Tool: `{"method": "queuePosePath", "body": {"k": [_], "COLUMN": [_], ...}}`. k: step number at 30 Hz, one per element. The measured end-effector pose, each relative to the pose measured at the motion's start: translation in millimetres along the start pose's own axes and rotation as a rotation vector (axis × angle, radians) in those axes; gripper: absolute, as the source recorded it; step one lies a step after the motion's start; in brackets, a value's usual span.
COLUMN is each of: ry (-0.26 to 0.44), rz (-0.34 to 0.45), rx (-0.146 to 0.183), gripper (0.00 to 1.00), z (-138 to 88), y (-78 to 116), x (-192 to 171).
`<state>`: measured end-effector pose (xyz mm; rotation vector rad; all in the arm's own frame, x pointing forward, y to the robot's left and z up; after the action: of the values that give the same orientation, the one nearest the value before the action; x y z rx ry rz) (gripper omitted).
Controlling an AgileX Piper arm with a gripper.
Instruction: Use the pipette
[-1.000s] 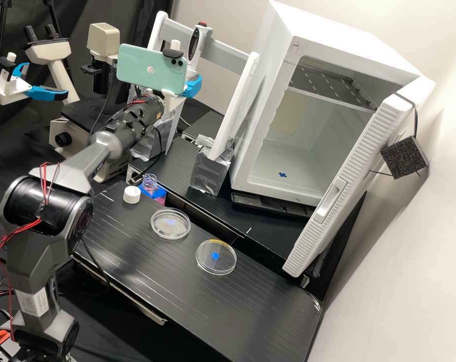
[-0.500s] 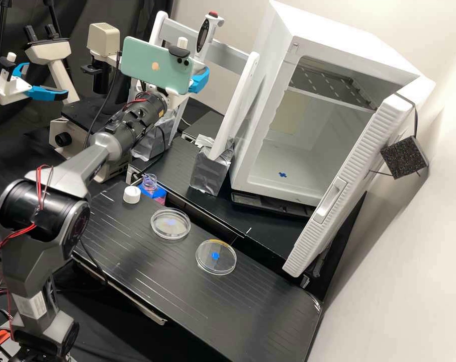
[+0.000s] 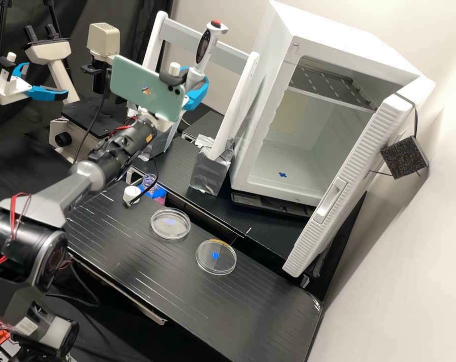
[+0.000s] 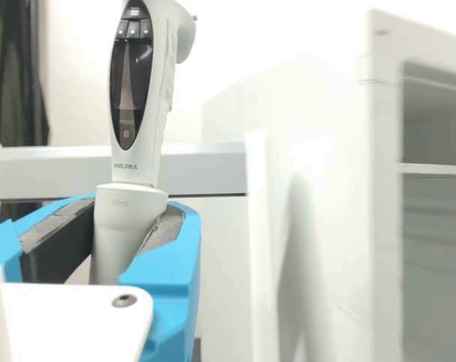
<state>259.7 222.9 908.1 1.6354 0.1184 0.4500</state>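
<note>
High view: bright illumination; highlights on upper surfaces indicate light from above. The black desk [image 3: 238, 311] carries thin, pale glare streaks. The dark curtain [image 3: 132, 32] reads dim. Wrist view: the pale wall [image 4: 280, 38] is overexposed, nearly white; a soft grey shadow falls on the white cabinet [image 4: 325, 136].

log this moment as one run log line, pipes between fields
tool: shut on pipette | pipette: roughly upright | two petri dishes: on black bench | white cabinet door: open
</note>
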Motion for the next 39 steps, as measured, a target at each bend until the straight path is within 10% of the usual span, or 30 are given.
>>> {"method": "queuePosePath", "body": {"k": [17, 39], "ry": [0.051, -0.024], "rz": [0.077, 0.010], "rx": [-0.098, -0.129], "gripper": [0.00, 0.00], "z": [2.7, 24.0], "y": [-39.6, -75.8], "x": [-51.5, -52.8]}}
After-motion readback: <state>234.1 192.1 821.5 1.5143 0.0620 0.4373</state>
